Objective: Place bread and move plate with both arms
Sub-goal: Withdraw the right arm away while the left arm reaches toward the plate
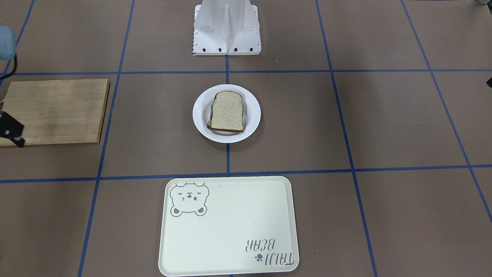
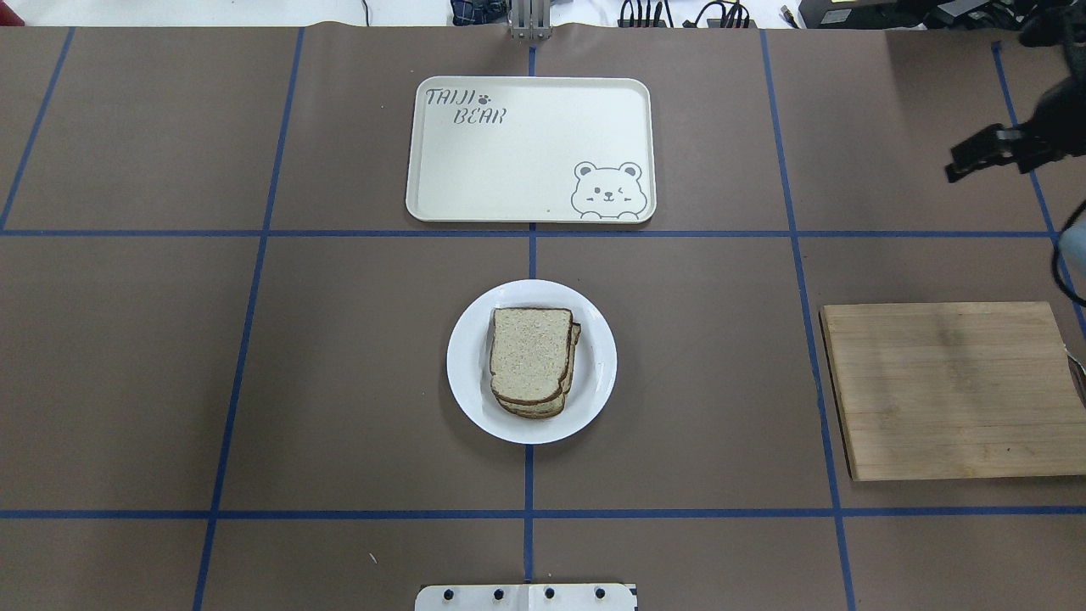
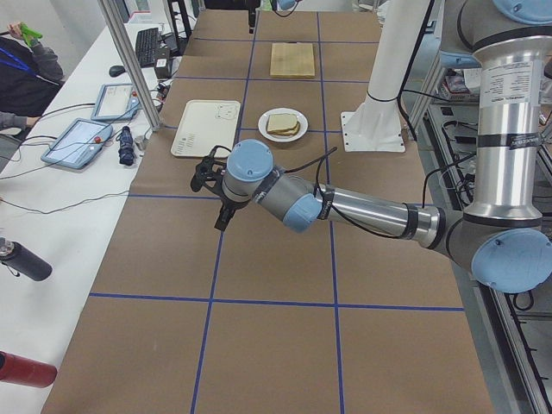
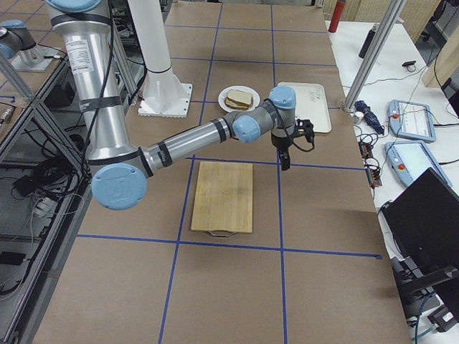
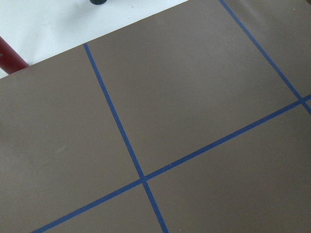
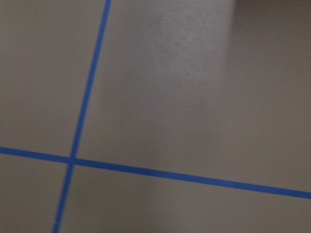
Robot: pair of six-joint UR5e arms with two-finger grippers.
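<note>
The bread (image 1: 227,111) lies on the round white plate (image 1: 251,104) at the table's middle, stacked on another slice whose edge peeks out in the overhead view (image 2: 530,352). The plate (image 2: 598,365) stands between the robot base and the tray. My right gripper (image 2: 954,172) hovers empty at the far right, beyond the cutting board, with its fingers wide open; it also shows in the front-facing view (image 1: 19,144). My left gripper (image 3: 221,222) hangs over bare table far to the left. I cannot tell if it is open or shut.
A cream tray with a bear drawing (image 2: 517,161) lies empty past the plate. A bamboo cutting board (image 2: 950,390) lies empty on the right. The white robot base (image 1: 226,34) stands on the near side of the plate. Blue tape lines grid the brown table.
</note>
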